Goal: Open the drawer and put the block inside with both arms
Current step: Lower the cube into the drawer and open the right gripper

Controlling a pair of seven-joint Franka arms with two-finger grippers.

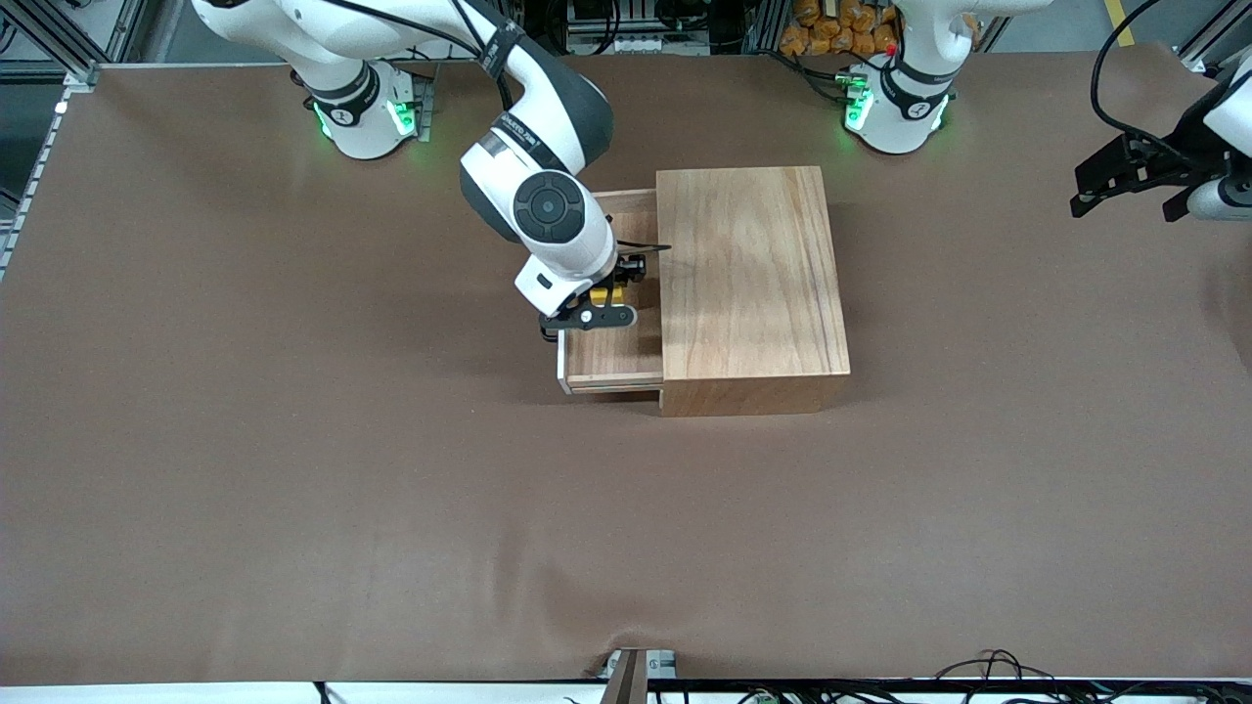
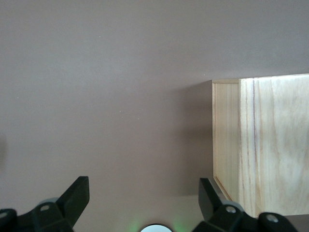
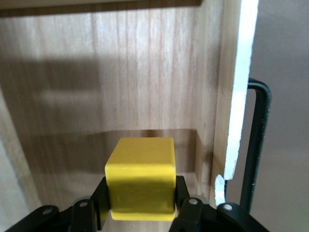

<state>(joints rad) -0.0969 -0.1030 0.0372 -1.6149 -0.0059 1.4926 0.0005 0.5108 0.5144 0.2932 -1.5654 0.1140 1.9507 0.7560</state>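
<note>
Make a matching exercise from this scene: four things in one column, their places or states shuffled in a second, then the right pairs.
Things
1. block
2. drawer
3. left gripper
4. right gripper

Places or states
A. pulled out of the wooden box
B. open, waiting over bare table toward the left arm's end
C. yellow, between two black fingers
D. over the open drawer, fingers at the block's sides

Pairs: 1-C, 2-A, 3-B, 4-D

surface: brown table [image 1: 293, 440] | on it: light-wood box [image 1: 748, 284], mid-table
</note>
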